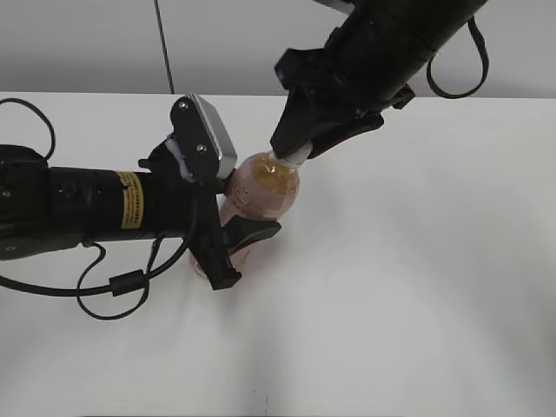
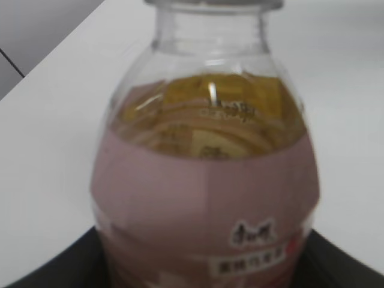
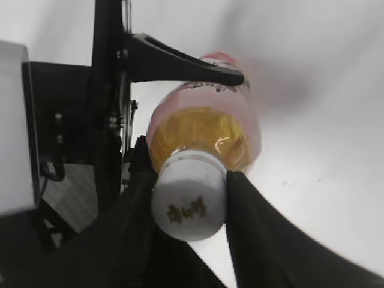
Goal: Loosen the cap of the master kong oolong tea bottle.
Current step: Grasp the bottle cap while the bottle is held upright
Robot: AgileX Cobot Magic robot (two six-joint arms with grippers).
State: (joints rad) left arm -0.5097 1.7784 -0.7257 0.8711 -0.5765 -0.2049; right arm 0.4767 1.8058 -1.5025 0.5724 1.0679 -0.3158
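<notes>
The master kong oolong tea bottle [image 1: 261, 195] is held tilted to the right, amber tea above a pink label. My left gripper [image 1: 233, 239] is shut on its labelled body from the left; in the left wrist view the bottle [image 2: 204, 198] fills the frame between the dark jaws. My right gripper [image 1: 294, 155] comes down from the upper right and is shut on the white cap [image 1: 288, 158]. In the right wrist view the cap [image 3: 189, 201], with a small dark mark on top, sits tight between the two black fingers [image 3: 187, 198], in front of the bottle [image 3: 207, 135].
The white table [image 1: 417, 287] spreads around the bottle. The left arm's black body and loose cables [image 1: 104, 287] lie across the left side. A grey wall [image 1: 87, 43] runs behind the table's far edge.
</notes>
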